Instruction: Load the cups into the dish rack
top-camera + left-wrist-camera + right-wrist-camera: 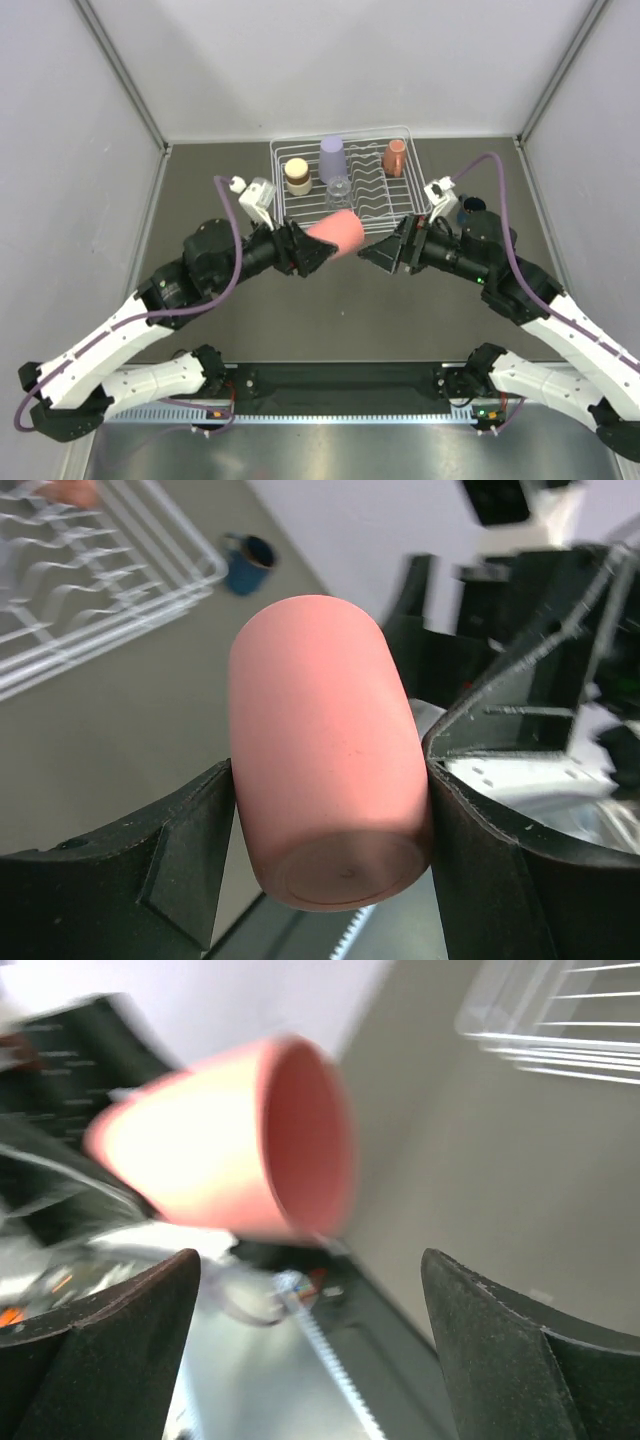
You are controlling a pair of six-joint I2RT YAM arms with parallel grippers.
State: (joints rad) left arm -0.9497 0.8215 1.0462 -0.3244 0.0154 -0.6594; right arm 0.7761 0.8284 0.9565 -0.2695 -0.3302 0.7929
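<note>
Grey table (300, 320) below, left gripper (332, 820) clamps the tumbler (320, 730) sideways, near the rack's (372, 190) front. Right gripper (308, 1290) gapes, facing its blurred mouth; blue mug (472, 207) sits half hidden behind that arm.

White-and-black segmented arms (110, 345) trailing purple cables (500, 200)
</note>
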